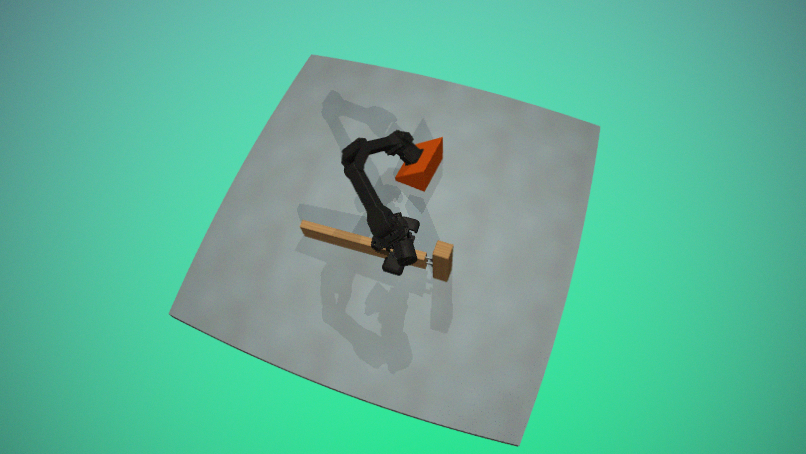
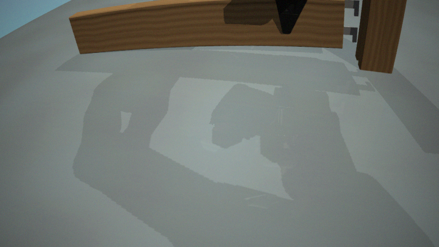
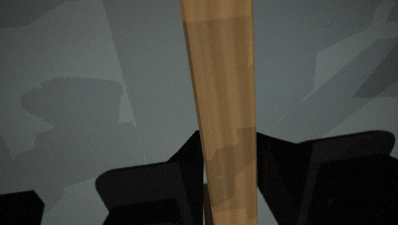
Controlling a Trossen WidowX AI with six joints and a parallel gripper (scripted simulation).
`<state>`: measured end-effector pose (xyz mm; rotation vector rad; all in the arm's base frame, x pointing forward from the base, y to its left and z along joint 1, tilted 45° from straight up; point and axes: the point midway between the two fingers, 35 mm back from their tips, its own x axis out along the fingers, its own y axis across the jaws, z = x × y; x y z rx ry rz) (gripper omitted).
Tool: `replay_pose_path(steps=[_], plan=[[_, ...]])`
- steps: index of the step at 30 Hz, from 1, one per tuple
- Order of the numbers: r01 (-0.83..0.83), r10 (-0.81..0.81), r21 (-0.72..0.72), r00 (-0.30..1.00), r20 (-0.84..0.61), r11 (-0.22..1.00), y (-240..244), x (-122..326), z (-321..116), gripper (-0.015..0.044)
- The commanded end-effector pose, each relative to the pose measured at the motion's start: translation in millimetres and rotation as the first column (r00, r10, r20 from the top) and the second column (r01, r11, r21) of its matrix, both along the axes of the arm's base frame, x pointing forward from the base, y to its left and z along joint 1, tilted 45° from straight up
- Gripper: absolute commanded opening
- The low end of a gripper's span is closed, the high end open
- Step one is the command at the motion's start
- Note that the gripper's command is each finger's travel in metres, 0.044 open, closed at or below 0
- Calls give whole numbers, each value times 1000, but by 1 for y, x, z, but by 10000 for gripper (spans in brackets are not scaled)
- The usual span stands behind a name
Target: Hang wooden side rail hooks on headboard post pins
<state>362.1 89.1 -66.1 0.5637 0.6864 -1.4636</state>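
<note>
1. Nearest to the headboard post (image 1: pixel 442 262) (image 2: pixel 379 36) are the two steel hooks (image 1: pixel 429 260) (image 2: pixel 354 34), just beside it. They are not yet hung; the pins inside the slot I cannot see.
2. A little farther from the post, the hand (image 1: pixel 402 245) (image 2: pixel 286 30) (image 3: pixel 215 131) is pinching the wooden side rail (image 1: pixel 338 237) (image 2: pixel 153 34) (image 3: pixel 226 75) across its thickness. So the grasp is done, and the hook end seems raised over the counter (image 1: pixel 253 281) (image 2: pixel 61 122) (image 3: pixel 289 40).
3. Relative to the hand, the rail lies between the fingers; its short part goes toward the post, its long part goes away.
4. Farthest from the post is the rail's other end, which seems to touch the counter, but I am not certain.
5. What is left, I judge: bring the hooks into the slot, lower them onto the pins, let go, move away.
</note>
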Motion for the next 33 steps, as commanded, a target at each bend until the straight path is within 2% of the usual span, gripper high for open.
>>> replay_pose_path(steps=[1,33], plan=[[-3,3,5,1000,4,1000,4,0,1,0],[-3,3,6,1000,4,1000,6,0,-2,0]])
